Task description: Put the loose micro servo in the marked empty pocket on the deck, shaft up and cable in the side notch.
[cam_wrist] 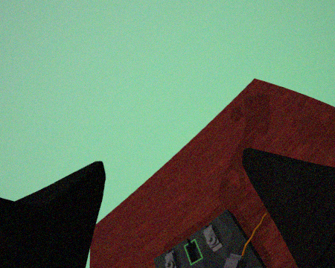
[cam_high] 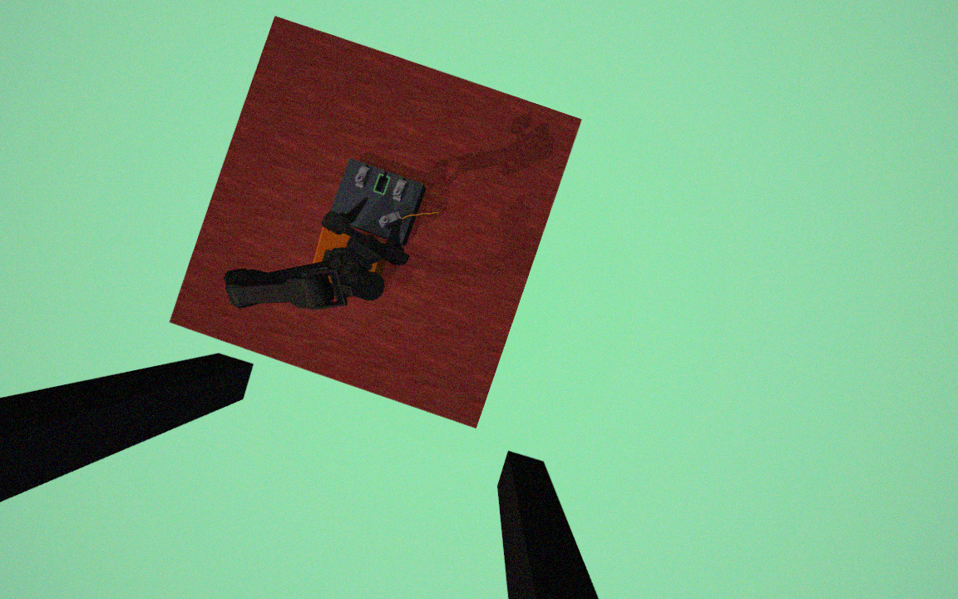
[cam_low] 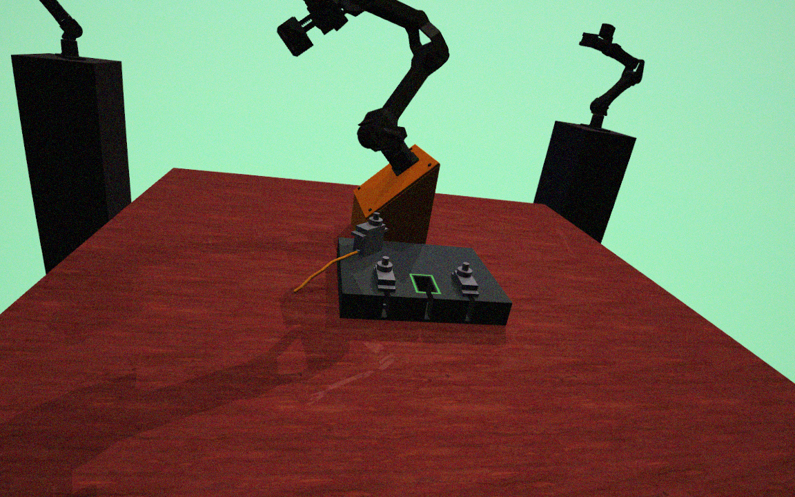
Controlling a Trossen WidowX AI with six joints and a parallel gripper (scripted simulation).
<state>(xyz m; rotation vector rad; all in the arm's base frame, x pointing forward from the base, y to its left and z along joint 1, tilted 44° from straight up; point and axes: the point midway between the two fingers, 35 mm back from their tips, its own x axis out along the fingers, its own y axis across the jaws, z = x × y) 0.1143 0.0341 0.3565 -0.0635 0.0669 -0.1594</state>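
The loose grey servo stands on the dark deck, near its back-left corner in the exterior view. Its shaft points up and its ears are above the deck surface. Its orange cable runs out over the deck's side. The pocket's green outline surrounds a dark, empty hole. My gripper is open and empty, high above the deck; its fingers are wide apart.
Two seated servos flank the pocket, shafts up. The orange base stands behind the deck, carrying the arm. Two black pedestals with other arms stand beyond the red table.
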